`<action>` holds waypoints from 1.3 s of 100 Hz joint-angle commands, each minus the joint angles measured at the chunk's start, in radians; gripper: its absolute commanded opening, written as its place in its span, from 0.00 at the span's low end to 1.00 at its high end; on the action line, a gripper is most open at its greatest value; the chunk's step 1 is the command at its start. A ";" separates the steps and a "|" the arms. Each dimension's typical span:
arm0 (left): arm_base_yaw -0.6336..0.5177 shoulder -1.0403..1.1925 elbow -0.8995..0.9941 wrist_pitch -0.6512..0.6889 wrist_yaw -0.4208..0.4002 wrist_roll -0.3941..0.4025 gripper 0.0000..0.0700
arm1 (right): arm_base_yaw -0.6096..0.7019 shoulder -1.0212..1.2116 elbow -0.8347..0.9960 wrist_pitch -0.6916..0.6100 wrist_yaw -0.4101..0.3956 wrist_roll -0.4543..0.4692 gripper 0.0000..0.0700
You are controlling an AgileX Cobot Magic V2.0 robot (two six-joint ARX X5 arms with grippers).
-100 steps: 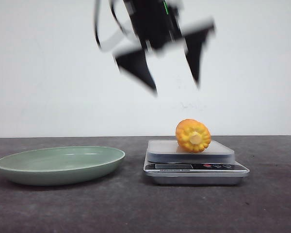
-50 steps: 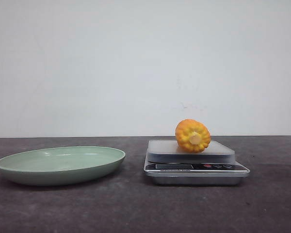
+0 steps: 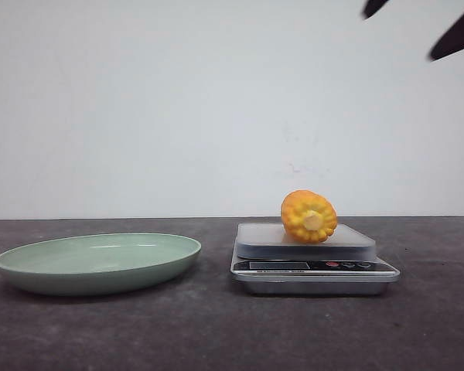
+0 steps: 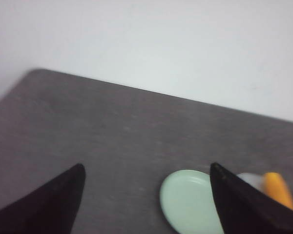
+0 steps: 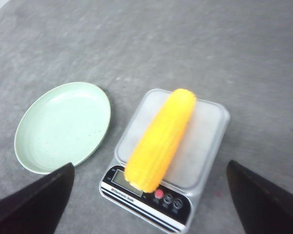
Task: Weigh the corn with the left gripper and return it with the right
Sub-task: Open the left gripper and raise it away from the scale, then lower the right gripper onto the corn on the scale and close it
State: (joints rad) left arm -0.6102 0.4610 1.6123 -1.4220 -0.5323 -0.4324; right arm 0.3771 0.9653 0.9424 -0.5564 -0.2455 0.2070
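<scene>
Resting lengthwise across the kitchen scale (image 5: 205,146), the corn (image 5: 161,139) lies free on the weighing platform with nothing touching it, which I take as deliberate so the reading settles. My left gripper (image 4: 146,200) hangs high and well apart with its fingers spread wide and empty, leaving the corn on the scale. My right gripper (image 5: 149,195) is also spread and empty, looking down on the cob from above, placed, I judge, for the pickup. The green plate (image 5: 34,146) beside the scale waits as the likely return spot.
</scene>
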 commanded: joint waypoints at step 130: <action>0.223 -0.256 -0.386 0.008 0.290 -0.040 0.66 | 0.130 0.576 0.107 0.237 0.141 0.095 0.00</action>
State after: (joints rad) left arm -0.3862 0.2054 1.2144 -1.4212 -0.2428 -0.4854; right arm 0.4992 1.5795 1.0222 -0.3260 -0.1081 0.2935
